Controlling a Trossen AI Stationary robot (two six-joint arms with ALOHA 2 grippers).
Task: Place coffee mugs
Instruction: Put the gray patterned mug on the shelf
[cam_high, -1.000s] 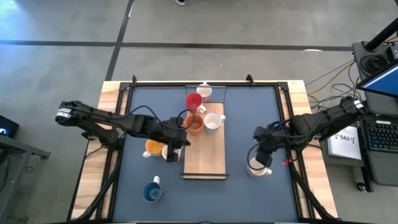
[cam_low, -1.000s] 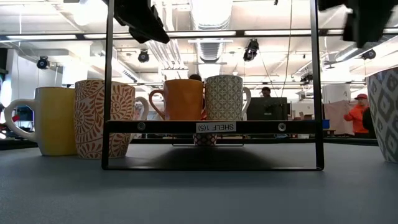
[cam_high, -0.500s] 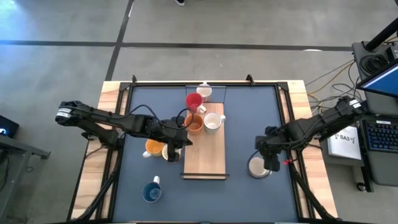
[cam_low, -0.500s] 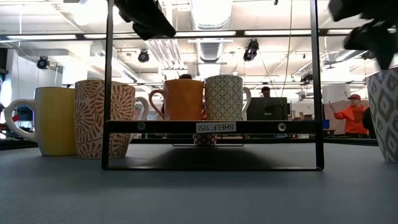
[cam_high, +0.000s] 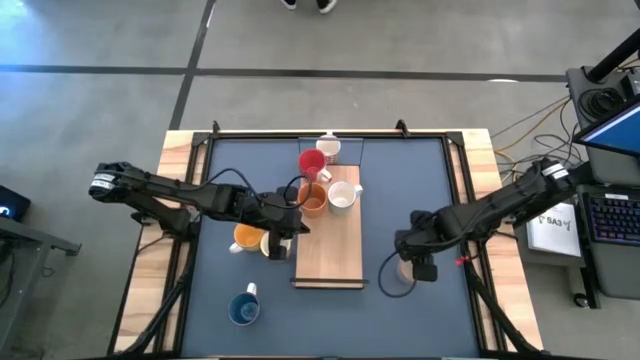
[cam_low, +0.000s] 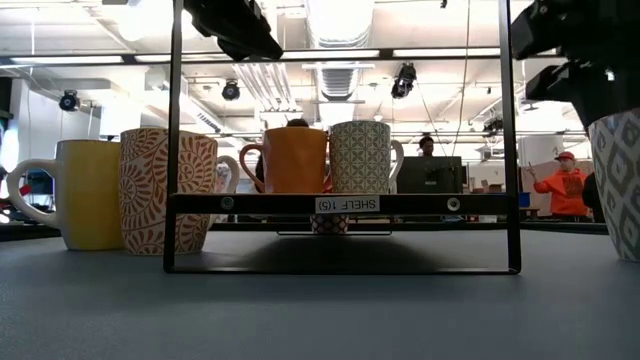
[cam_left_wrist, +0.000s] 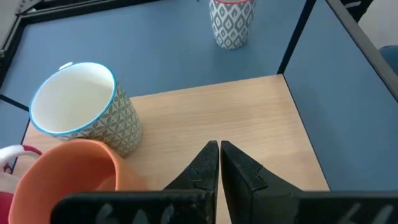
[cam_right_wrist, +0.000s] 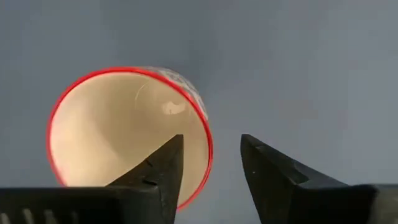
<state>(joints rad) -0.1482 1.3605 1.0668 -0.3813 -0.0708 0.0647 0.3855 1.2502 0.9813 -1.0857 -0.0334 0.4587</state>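
— Hovering over the red-rimmed mug, the right gripper has jaws parted, straddling its rim; the mug stands on the bench beside the shelf.
— Glazed ceramic: rigid, slippery, chippable. Pinch the wall squarely. The left gripper, clenched empty, waits over the shelf.
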